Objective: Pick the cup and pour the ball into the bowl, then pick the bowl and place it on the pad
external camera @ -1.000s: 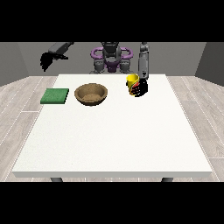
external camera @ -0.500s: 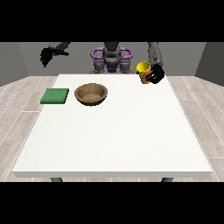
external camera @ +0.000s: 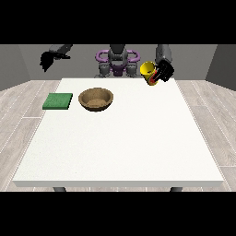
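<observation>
White table (external camera: 120,143) forms the largest element, lying below and forward of both hands. Next in size, the brown bowl (external camera: 96,99) sits on the table well to the view's left of the hand at the view's right (external camera: 162,73) and lower than it, open side up. The green pad (external camera: 58,101) lies flat just beyond the bowl, farther from that hand, below the hand at the view's left (external camera: 47,59). The yellow cup (external camera: 148,71) is held off the table, clamped in the hand at the view's right, its mouth tilted toward the view's left. The ball is not visible. The hand at the view's left hangs raised and holds nothing; whether its fingers are curled cannot be told. Judgement: the step in hand is carrying the cup to the bowl. To do it well, bring the cup's mouth over the bowl's centre before tipping further, keep it low above the rim, and tip gradually. No brands, labels or writing can be read.
</observation>
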Robot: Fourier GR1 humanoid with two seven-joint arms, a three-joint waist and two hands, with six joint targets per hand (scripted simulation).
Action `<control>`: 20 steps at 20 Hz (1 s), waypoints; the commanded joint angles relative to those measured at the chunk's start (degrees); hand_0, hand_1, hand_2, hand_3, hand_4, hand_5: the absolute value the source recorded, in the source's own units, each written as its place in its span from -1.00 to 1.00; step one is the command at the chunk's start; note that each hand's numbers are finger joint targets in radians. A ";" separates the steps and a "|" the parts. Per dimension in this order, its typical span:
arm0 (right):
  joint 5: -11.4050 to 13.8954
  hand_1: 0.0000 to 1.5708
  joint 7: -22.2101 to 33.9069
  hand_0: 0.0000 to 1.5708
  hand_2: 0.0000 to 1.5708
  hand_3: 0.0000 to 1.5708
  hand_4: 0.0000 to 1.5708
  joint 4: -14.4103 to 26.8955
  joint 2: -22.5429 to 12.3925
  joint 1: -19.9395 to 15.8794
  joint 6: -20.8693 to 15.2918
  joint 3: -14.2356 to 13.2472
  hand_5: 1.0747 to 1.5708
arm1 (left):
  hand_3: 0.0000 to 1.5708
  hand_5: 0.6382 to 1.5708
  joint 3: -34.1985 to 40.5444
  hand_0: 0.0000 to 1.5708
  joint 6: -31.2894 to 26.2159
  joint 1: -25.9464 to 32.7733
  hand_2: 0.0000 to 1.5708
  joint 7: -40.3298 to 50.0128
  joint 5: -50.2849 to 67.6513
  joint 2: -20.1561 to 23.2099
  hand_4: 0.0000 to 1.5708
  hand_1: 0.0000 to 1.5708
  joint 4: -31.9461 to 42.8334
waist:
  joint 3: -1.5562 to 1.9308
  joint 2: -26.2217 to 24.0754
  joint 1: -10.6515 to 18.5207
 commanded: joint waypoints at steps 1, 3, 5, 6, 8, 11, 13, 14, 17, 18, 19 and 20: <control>0.75 -1.00 0.21 -1.00 -1.00 -1.00 -1.00 0.58 0.68 1.04 0.52 1.13 0.99 | 1.00 0.36 -2.50 0.89 1.72 -3.06 1.00 8.85 -5.43 -1.93 1.00 0.89 -0.25 | -0.05 -1.31 -1.74; -0.44 -1.00 -2.58 -1.00 -1.00 -1.00 -1.00 2.74 -1.16 -0.11 2.85 -0.57 0.99 | 1.00 0.39 -4.19 0.90 2.45 -6.19 1.00 11.89 -9.32 -0.91 0.95 0.90 -0.18 | -0.01 0.34 -1.90; 0.45 -1.00 -2.58 -1.00 -1.00 -1.00 -1.00 4.39 -2.04 -1.36 2.54 -0.60 0.99 | 1.00 0.30 -8.61 0.90 4.75 -7.91 1.00 19.19 -15.59 -4.86 0.92 0.90 0.25 | 0.04 -0.54 -0.96; 0.19 -1.00 -0.23 -1.00 -1.00 -1.00 -1.00 2.73 -1.46 -0.17 2.82 0.40 1.00 | 1.00 0.30 -9.63 0.91 5.32 -7.42 1.00 21.59 -17.91 -5.22 0.92 0.91 1.73 | 0.01 -2.66 -3.15; 0.18 -1.00 -2.34 -1.00 -1.00 -1.00 -1.00 5.17 -1.10 -0.70 2.67 -0.33 1.00 | 1.00 0.23 -12.51 0.93 2.98 -11.07 1.00 24.81 -22.04 -5.71 1.00 0.93 1.18 | 0.05 -2.45 -1.98; 0.03 -1.00 0.41 -1.00 -1.00 -1.00 -1.00 5.32 -0.97 -1.77 1.78 -0.03 1.00 | 1.00 0.21 -17.98 0.98 1.51 -12.50 1.00 28.54 -29.81 -6.62 1.00 0.98 2.44 | 0.06 -4.75 -1.95; 0.98 -1.00 -3.19 -1.00 -1.00 -1.00 -1.00 6.85 -0.89 0.02 2.68 -0.09 1.00 | 1.00 0.41 -20.81 0.98 0.83 -14.19 1.00 30.66 -34.64 -6.45 0.95 0.98 2.59 | 0.08 -4.33 -1.69; -0.36 -1.00 0.76 -1.00 -1.00 -1.00 -1.00 4.98 -1.43 -0.11 3.38 0.13 1.00 | 1.00 0.49 -21.89 0.96 0.04 -12.28 1.00 30.04 -35.98 -5.62 0.89 0.96 4.05 | -0.01 -6.46 -3.50; 0.35 -1.00 -2.02 -1.00 -1.00 -1.00 -1.00 6.62 -2.04 -1.80 3.17 -0.44 1.00 | 1.00 0.45 -27.76 0.90 -3.68 -15.12 1.00 31.99 -42.38 -9.31 0.92 0.90 4.63 | 0.03 -4.02 -3.18; -0.99 -1.00 0.19 -1.00 -1.00 -1.00 -1.00 7.84 -3.59 -3.22 4.50 -1.20 1.00 | 1.00 0.21 -29.54 0.89 -6.17 -16.69 1.00 34.01 -44.47 -11.23 1.00 0.89 4.99 | 0.05 -4.32 -3.15; 0.24 -1.00 -2.59 -1.00 -1.00 -1.00 -1.00 7.94 -2.44 -1.78 3.70 -0.83 1.00 | 1.00 -0.01 -30.99 0.88 -7.68 -16.87 1.00 34.09 -46.06 -11.58 1.00 0.88 5.25 | 0.05 -4.35 -3.18; -1.13 -1.00 0.74 -1.00 -1.00 -1.00 -1.00 6.75 -3.19 -3.93 4.01 -0.94 1.00 | 1.00 -0.10 -32.25 0.91 -6.50 -15.14 1.00 34.50 -47.78 -12.23 1.00 0.91 6.39 | -0.03 -3.52 -3.96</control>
